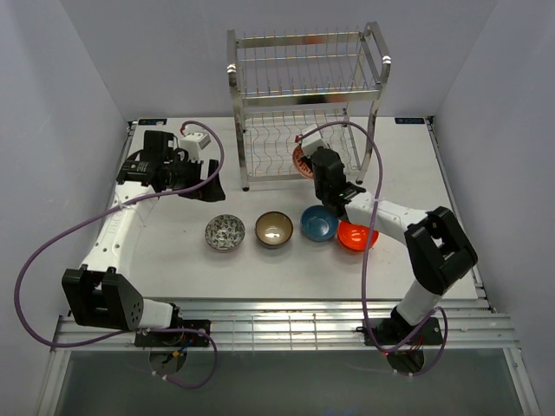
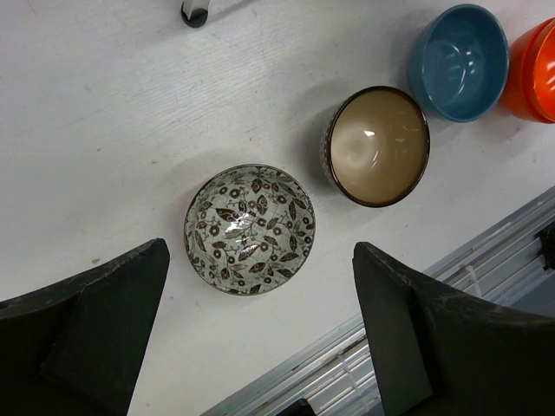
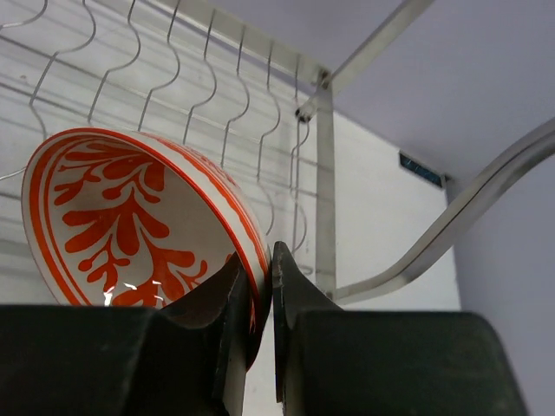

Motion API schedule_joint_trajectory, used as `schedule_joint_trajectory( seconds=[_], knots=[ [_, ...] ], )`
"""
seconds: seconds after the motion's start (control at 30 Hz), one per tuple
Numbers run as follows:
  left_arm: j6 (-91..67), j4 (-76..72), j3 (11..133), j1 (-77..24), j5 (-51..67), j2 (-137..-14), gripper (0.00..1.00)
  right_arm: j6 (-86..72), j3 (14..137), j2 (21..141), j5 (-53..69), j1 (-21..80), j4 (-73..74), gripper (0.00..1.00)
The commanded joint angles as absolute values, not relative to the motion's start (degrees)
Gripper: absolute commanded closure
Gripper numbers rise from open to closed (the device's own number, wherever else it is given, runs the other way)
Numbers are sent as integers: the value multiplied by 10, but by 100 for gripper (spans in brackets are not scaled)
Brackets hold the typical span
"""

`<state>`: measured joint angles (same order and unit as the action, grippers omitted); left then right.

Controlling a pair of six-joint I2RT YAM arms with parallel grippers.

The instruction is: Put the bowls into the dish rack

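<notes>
Bowls number six in view, and one of them, the red-and-white bowl (image 3: 130,217), is in the right pincer (image 3: 263,260). The jaws are narrow and pinch its rim, one finger inside and one outside. The bowl stands tilted, almost on its edge, inside the lower tier of the rack (image 1: 232,95). The wavy wires (image 3: 208,87) are just behind and above this pincer, and a post (image 3: 324,191) is close at its right side. I cannot tell if the lower edge of the bowl already touches the wires.

The left pincer (image 2: 260,250) is wide and holds nothing. It hovers over the counter (image 1: 173,251), with the floral bowl (image 2: 250,229) directly below, between its fingers. The brown bowl (image 2: 379,146) lies further right of it, and the blue bowl (image 2: 460,61) and the two stacked orange bowls (image 2: 536,69) beyond that.

The step in hand seems to be setting the held bowl into the rack. To do it well, I think the right pincer should go down slowly at the same tilt, until the edge sits between two wires. Then it should open only a little and draw straight back toward itself, so no finger catches the post. The left pincer can go down with one finger inside the floral rim.
</notes>
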<state>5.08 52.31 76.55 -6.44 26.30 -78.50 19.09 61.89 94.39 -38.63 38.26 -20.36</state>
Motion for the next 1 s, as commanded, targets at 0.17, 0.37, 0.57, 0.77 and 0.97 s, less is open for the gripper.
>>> schedule_joint_trajectory(
  seconds=[0.17,0.37,0.57,0.77,0.97],
  knots=[
    [55,497,739,-60,262,-763,2,531,591,1036,-388,383,-701,92],
    [62,488,728,-57,258,-760,2,591,635,1105,-377,381,-750,92],
    [69,480,715,-50,260,-758,2,608,701,1167,-398,375,-739,92],
    [75,470,702,-44,262,-751,2,587,777,1213,-432,362,-669,92],
    [77,460,692,-38,263,-750,2,569,842,1259,-445,344,-613,92]
  ],
)
